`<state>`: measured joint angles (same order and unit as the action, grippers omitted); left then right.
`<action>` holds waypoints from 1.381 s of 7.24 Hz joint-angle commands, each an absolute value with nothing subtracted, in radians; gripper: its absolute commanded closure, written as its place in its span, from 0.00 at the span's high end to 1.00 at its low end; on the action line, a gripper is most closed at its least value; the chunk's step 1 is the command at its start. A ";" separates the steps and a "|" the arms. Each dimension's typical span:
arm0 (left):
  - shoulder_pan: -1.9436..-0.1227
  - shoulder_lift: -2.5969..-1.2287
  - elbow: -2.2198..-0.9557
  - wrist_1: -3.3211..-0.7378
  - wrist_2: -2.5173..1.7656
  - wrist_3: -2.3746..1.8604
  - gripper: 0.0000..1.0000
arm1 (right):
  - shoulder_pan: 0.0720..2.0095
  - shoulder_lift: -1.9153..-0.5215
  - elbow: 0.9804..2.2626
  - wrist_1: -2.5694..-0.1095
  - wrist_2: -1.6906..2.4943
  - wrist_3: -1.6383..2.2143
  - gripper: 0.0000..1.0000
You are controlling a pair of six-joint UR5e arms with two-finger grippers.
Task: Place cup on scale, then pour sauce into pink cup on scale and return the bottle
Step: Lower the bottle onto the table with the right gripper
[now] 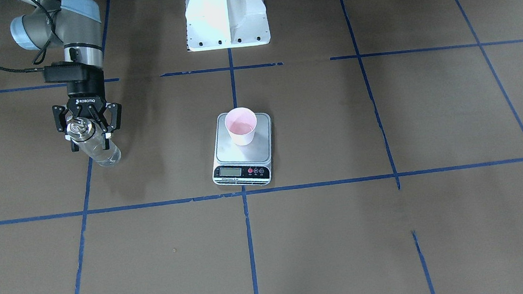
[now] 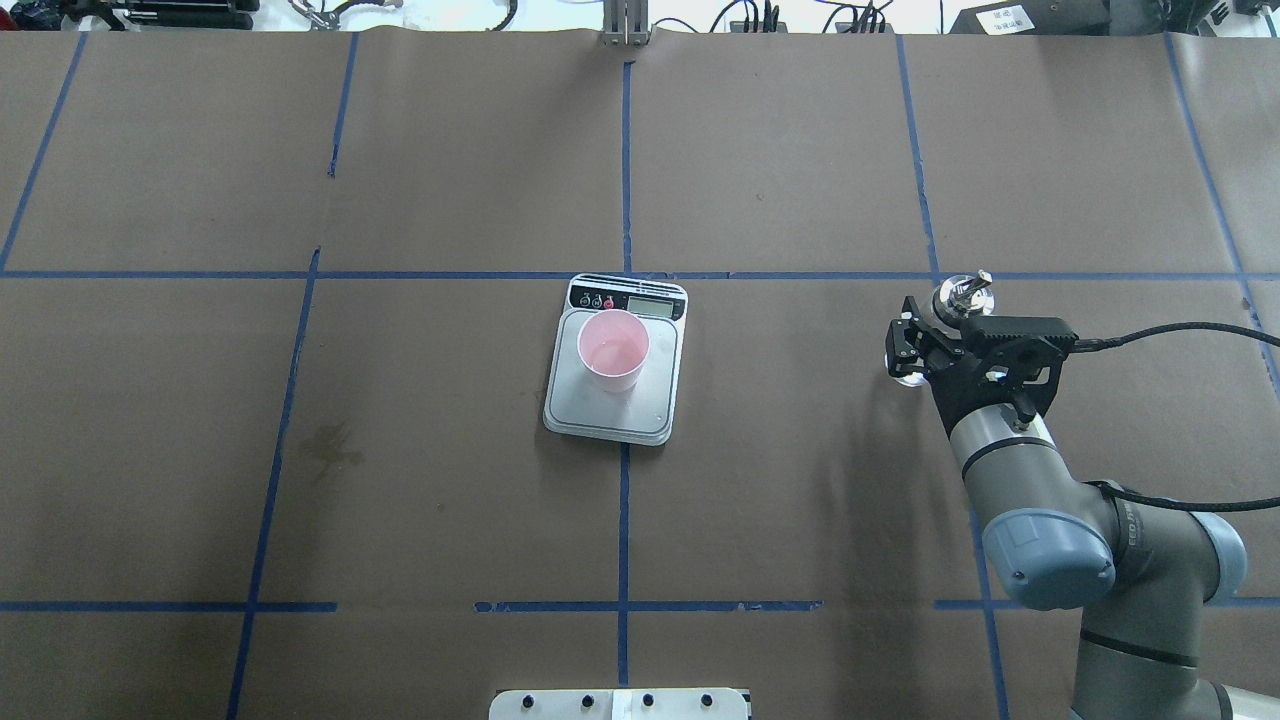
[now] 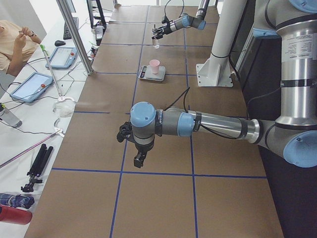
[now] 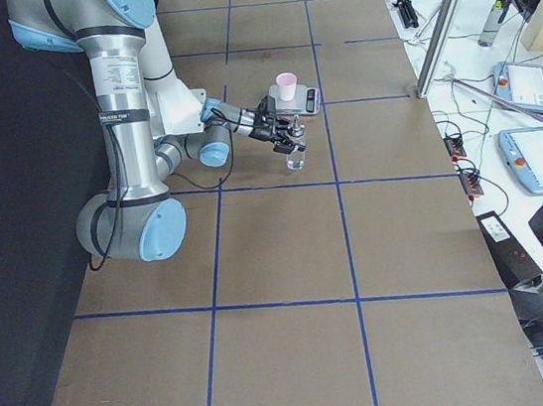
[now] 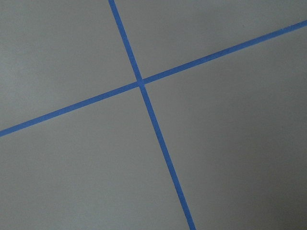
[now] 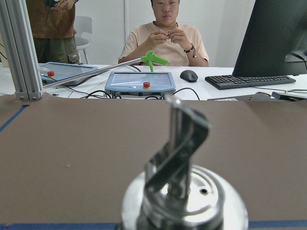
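Note:
The pink cup [image 1: 241, 126] stands upright on the steel platform of the scale [image 1: 263, 139] at mid-table, its display facing away from the robot. Far to the robot's right, my right gripper [image 1: 90, 144] points level across the table and is shut on the upper part of the clear glass bottle [image 1: 101, 152]. The bottle is upright at table level, and clear sauce [image 1: 108, 158] shows in its lower part. Its silver cap and spout [image 6: 182, 191] fill the right wrist view. My left gripper [image 3: 140, 159] hangs high over bare table near the left end; I cannot tell whether it is open or shut.
The white robot pedestal [image 1: 226, 17] stands behind the scale. Blue tape lines [image 5: 141, 82] grid the brown table cover. Beyond the far edge, a seated person [image 6: 165, 38] and tablets [image 6: 140, 81] occupy a white desk, next to an aluminium post [image 6: 21, 52].

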<state>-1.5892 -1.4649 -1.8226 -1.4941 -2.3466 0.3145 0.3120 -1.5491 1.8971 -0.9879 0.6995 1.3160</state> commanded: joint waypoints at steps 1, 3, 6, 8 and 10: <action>-1.591 -1.463 -1.832 -1.494 -2.345 0.314 1.00 | 0.322 -1.555 1.884 -0.988 0.699 1.322 0.00; -1.591 -1.463 -1.838 -1.493 -2.345 0.313 1.00 | 0.322 -1.559 1.873 -0.988 0.701 1.324 0.00; -1.589 -1.465 -1.839 -1.493 -2.347 0.313 1.00 | 0.321 -1.557 1.867 -0.988 0.703 1.324 0.07; -1.589 -1.465 -1.838 -1.491 -2.347 0.313 1.00 | 0.321 -1.557 1.867 -0.988 0.703 1.324 0.42; -1.589 -1.465 -1.838 -1.491 -2.347 0.313 1.00 | 0.321 -1.557 1.867 -0.988 0.704 1.324 0.54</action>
<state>-1.5893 -1.4649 -1.8383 -1.4911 -2.3470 0.3130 0.3206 -1.5570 1.8670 -0.9879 0.7029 1.3238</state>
